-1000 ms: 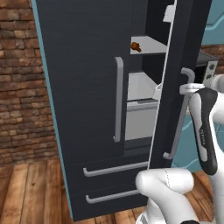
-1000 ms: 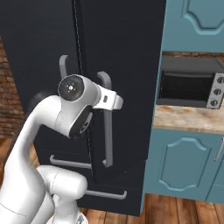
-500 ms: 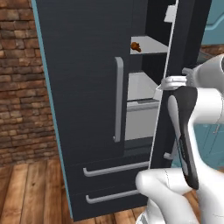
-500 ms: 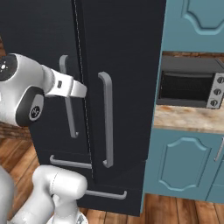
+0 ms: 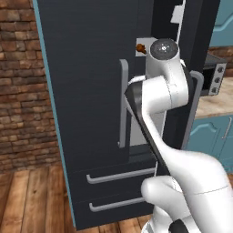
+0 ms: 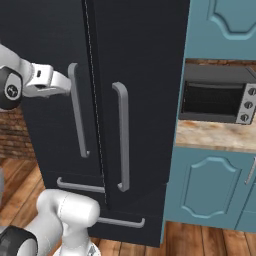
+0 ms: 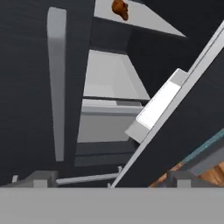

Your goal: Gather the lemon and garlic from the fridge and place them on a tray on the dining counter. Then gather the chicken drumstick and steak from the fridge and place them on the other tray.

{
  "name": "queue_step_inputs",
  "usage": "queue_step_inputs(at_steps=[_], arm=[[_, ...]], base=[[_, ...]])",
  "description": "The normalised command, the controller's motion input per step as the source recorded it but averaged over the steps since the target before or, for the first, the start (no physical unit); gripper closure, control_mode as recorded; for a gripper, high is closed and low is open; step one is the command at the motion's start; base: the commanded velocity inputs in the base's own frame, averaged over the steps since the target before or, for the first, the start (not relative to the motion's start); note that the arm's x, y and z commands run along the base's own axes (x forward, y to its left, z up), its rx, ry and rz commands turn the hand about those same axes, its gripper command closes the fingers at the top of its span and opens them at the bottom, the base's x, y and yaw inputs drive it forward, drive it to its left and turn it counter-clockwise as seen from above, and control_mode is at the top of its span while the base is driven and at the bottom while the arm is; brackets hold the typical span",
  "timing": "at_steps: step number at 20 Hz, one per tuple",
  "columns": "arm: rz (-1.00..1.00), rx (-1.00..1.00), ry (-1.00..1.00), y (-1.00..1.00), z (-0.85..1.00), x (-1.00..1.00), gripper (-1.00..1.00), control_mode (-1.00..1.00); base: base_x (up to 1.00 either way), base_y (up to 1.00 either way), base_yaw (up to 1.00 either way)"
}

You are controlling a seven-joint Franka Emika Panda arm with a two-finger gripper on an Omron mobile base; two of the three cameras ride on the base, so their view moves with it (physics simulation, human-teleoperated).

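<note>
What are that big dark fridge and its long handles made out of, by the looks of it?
The fridge looks like charcoal painted metal with a matte finish: flat, dark, no reflections. Its vertical bar handles look like brushed grey metal or plastic, going by their pale, even sheen. Being rendered, it stays a guess.

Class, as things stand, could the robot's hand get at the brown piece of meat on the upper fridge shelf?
Probably yes: the fridge door is open, so the gap to the meat looks wide enough.

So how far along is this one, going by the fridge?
Early. Done: one fridge door stands ajar, showing a brown item on an inner shelf. In hand: nothing; the end effector is open and empty, facing the gap. Left: every food has yet to be fetched and placed on trays.
</note>
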Motion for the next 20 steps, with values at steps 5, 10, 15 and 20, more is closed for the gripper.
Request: queue_step_inputs(at_steps=[5,10,15,20], arm=[[0.00,-0.20,0.00,0.00,-0.38,0.52,-1.00,-1.00],[0.04,-0.21,0.06,-0.03,-0.02,0.67,-1.00,-1.00],[0.06,-0.11,0.08,-0.22,0.00,0.43,-1.00,-1.00],[0.08,-0.07,0.06,-0.32,0.00,0.24,-1.00,-1.00]], base=[[0.00,0.00,0.00],[0.00,0.00,0.00],[0.00,0.00,0.00],[0.00,0.00,0.00]])
